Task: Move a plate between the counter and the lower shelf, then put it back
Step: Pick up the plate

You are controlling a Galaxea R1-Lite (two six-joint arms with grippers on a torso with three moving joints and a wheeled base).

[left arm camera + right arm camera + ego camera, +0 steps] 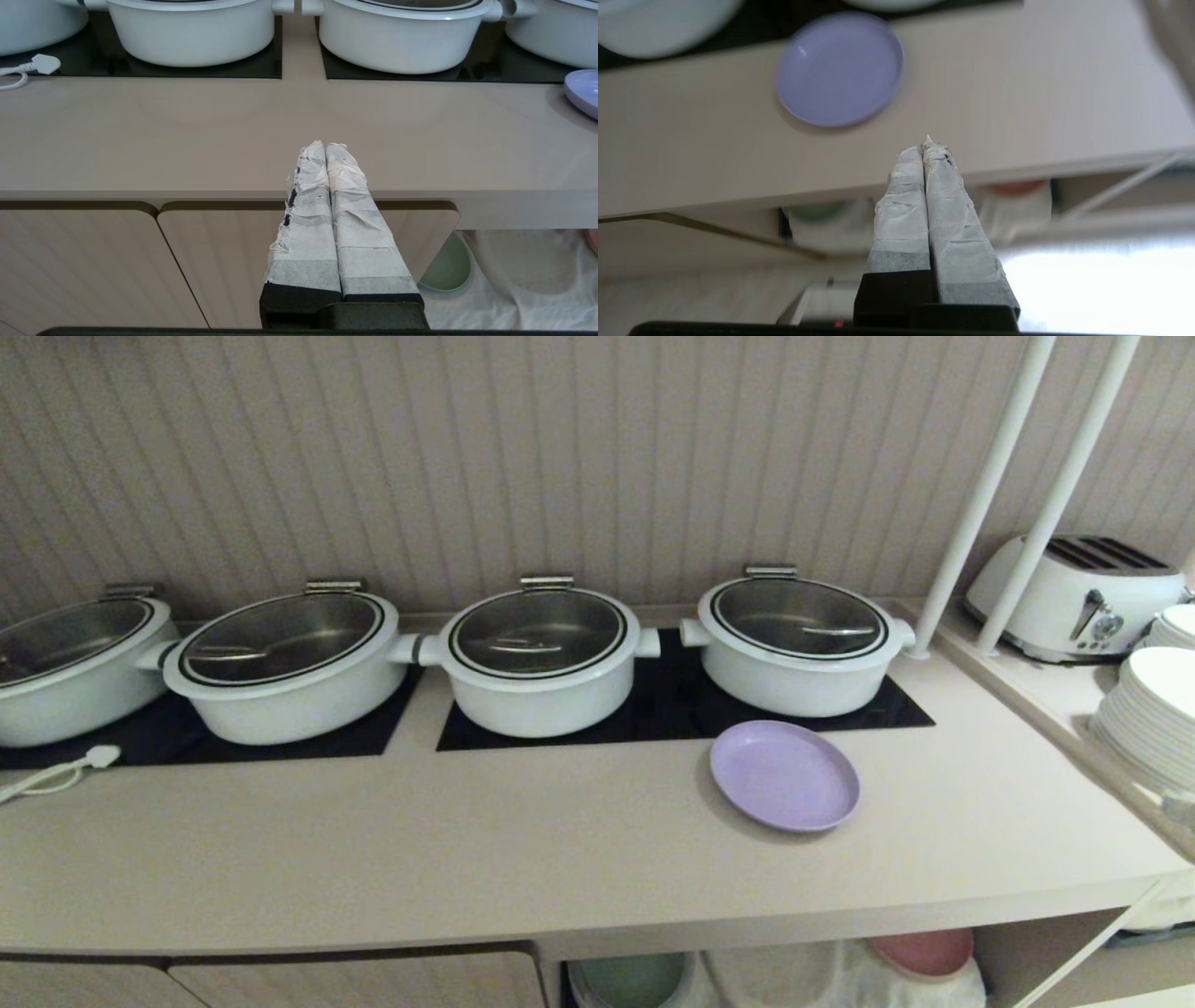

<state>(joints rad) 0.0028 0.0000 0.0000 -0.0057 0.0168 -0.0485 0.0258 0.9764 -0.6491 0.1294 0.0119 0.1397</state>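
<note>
Your plate [784, 775] lies flat on the counter [467, 840], just in front of the rightmost pot [795, 644] and touching nothing else. Below the counter's front edge, the lower shelf [1036, 952] holds a white cloth [822, 975]; on it a green plate [627, 980] sits to the left of the lilac plate's position and a pink plate [924, 952] slightly to its right. Neither arm shows from the head. Your right gripper [924, 151] hangs in front of the counter edge, near the plate but apart from it, its taped fingers [901, 205] pressed together on nothing. Your left gripper [325, 151] sits off the counter edge, well left of the plate, above a cabinet door [233, 261], jaws likewise clenched and empty.
</note>
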